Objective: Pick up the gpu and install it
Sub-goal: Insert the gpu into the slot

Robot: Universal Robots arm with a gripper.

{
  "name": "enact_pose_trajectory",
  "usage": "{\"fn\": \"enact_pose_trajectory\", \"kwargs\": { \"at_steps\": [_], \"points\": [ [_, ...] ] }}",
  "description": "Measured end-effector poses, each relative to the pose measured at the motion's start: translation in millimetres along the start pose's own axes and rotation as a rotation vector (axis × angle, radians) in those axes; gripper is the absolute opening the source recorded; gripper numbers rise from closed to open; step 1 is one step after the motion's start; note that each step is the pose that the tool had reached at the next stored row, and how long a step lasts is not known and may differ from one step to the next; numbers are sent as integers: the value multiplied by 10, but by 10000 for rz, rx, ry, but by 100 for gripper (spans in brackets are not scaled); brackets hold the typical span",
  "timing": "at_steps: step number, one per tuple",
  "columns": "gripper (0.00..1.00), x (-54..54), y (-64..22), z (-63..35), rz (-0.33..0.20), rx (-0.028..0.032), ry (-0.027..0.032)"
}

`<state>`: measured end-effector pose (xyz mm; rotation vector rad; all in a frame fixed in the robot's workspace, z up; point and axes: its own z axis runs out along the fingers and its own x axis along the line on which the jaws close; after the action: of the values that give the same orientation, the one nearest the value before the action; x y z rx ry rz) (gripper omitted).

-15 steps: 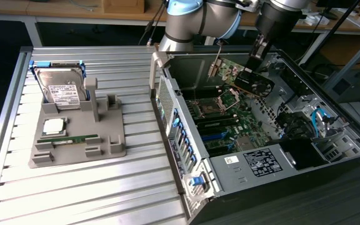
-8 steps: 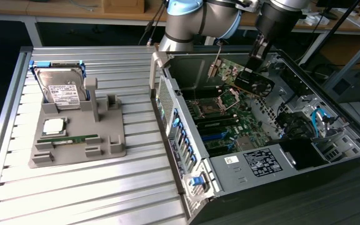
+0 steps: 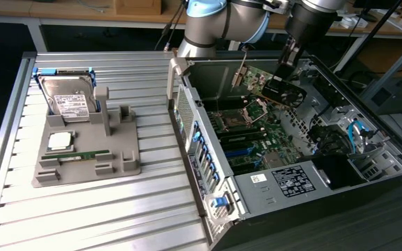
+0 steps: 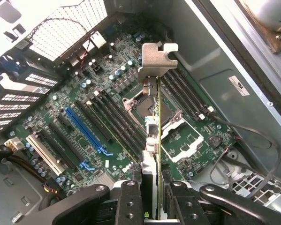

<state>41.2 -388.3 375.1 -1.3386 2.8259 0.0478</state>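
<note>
Claw (image 4: pixel 152 190) clamps the gpu (image 4: pixel 157 117) edge-on above the motherboard (image 4: pixel 192 136), its long axis running out to the bracket (image 4: pixel 156 58), askew to the blue slot (image 4: pixel 86 129) lying beside it.

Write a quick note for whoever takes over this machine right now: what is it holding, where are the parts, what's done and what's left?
Jaws: shut on the gpu, one on each side of the card.
Where: the gpu hangs on edge above the motherboard, inside the open computer case.
Done: the gpu is picked up and is over the board.
Left: it is not yet seated in any slot.
</note>
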Motion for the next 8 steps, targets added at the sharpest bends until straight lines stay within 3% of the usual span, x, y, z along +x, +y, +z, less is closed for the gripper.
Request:
{"fn": "enact_pose_trajectory", "kwargs": {
  "at_steps": [8],
  "points": [
    [27, 0, 0, 0, -394, -10, 9]
  ]
}}
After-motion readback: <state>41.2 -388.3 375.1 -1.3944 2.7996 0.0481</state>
